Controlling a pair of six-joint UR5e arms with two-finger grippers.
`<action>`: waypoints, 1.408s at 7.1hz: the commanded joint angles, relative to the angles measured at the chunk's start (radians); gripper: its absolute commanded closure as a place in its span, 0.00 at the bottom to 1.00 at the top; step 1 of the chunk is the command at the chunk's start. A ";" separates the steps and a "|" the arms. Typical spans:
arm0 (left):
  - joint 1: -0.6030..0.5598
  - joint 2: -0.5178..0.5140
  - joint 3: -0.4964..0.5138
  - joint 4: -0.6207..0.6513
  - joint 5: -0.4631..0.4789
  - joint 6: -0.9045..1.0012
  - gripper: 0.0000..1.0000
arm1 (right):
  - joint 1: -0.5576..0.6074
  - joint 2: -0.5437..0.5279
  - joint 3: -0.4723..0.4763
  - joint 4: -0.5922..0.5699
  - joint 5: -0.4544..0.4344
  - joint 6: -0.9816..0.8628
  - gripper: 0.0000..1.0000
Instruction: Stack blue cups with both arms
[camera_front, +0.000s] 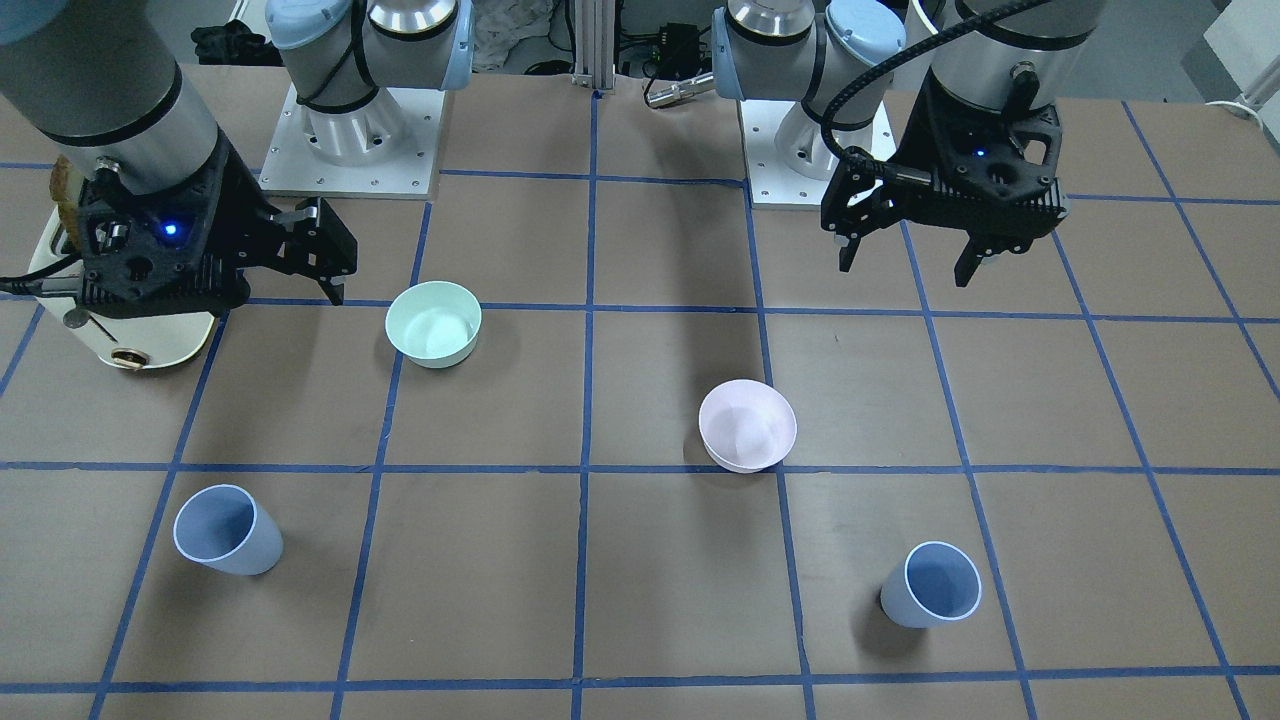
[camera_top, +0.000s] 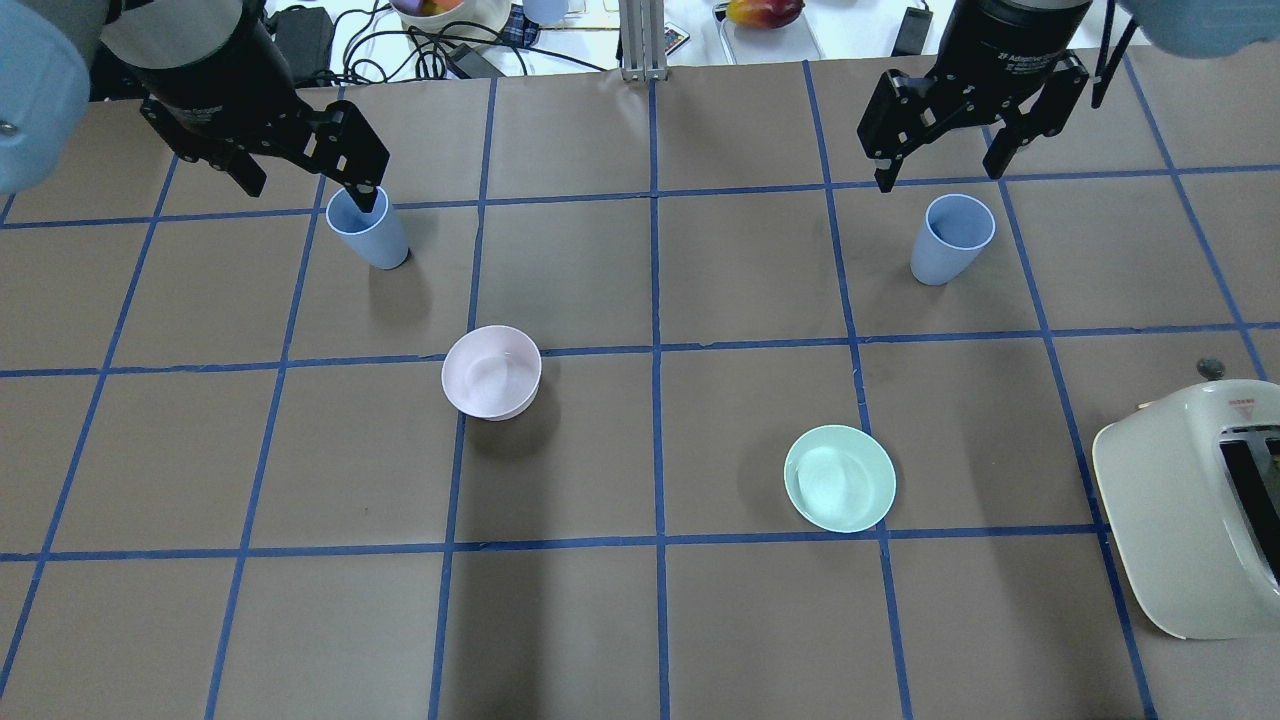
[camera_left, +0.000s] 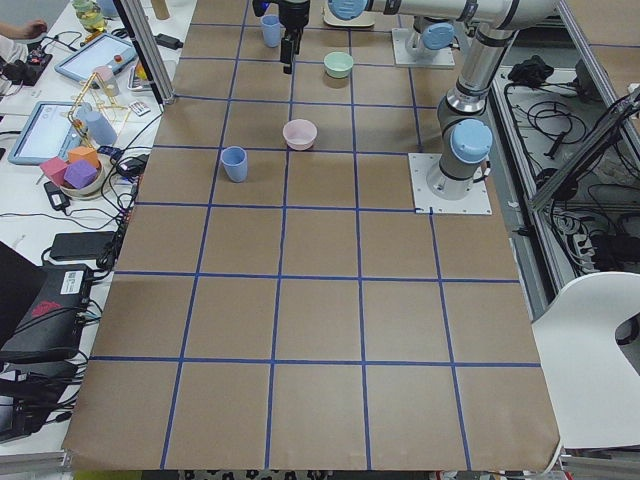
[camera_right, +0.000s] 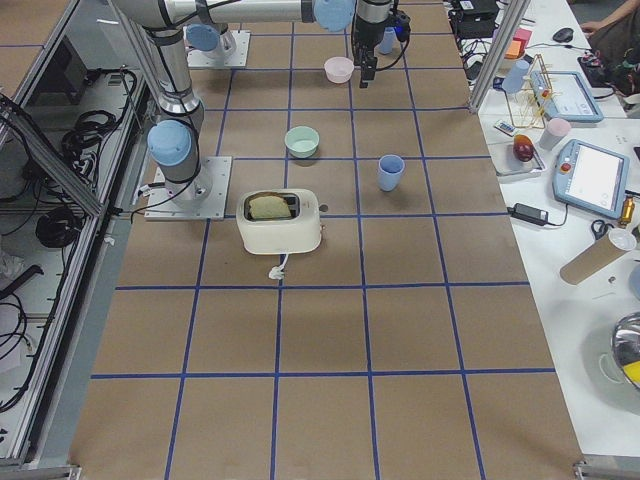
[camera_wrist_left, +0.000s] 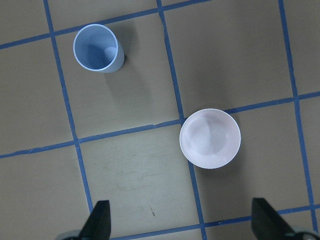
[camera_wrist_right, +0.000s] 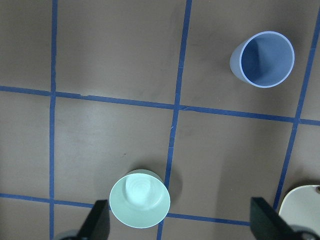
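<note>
The left blue cup stands upright on the far left of the table. The right blue cup stands upright on the far right, well apart from it. The left gripper hangs above the table, jaws spread wide and empty. The right gripper is likewise spread and holds nothing. Nearer the robot sit a pale pink bowl, left of centre, and a mint-green bowl, right of centre. A cream toaster sits at the near right.
</note>
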 joint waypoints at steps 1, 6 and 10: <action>0.000 -0.005 0.001 0.001 0.000 0.000 0.00 | 0.000 -0.001 -0.001 -0.001 0.001 0.000 0.00; 0.017 -0.228 -0.024 0.269 -0.014 0.018 0.00 | -0.002 0.001 0.002 -0.001 -0.007 0.002 0.00; 0.066 -0.560 0.119 0.458 -0.002 0.023 0.00 | -0.029 0.001 0.002 -0.003 -0.010 0.000 0.00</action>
